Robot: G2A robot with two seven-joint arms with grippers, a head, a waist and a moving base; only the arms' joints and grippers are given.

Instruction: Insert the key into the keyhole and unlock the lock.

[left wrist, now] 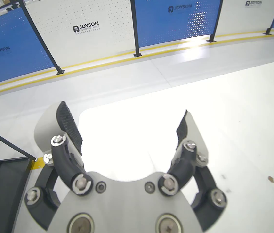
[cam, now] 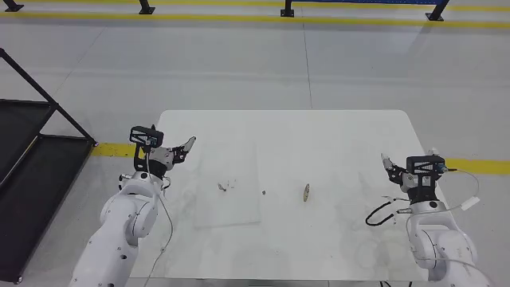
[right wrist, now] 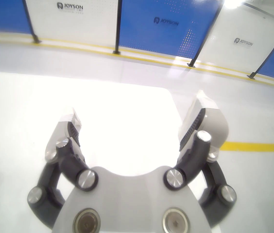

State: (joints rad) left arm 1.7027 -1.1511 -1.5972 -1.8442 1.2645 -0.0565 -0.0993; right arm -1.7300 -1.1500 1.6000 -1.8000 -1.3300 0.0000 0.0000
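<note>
a: entry. left pincer [left wrist: 124, 109] spread wide, nothing between its pads, hanging over the surface [cam: 335, 143] edge at 9 o'clock. right pincer [right wrist: 137, 103] the same, wide and holding nothing, at the 3 o'clock edge.
b: task things?
a: both lie loose on the surface, well apart from either pincer. a silvery piece [cam: 222, 186] toward 9 o'clock of centre, a brass-coloured piece [cam: 305, 193] just to 3 o'clock of centre. too small to say which is key and which lock; my guess is brass for the lock.
b: so the step in hand is the first pickup. how to do it well?
a: judgement only: take one piece per pincer, nearer arm to nearer piece. they look to lie flat, so come straight down, pads astride the narrow way, close low against the surface. grip the key by its bow, blade left free; hold the lock body so the keyhole faces the other arm. line up blade and slot before pushing; turn only once seated.
b: writing?
a: fence panels [left wrist: 86, 39] behind the surface carry a printed logo and wordmark, repeated; not transcribed here. no marking legible on either piece.
</note>
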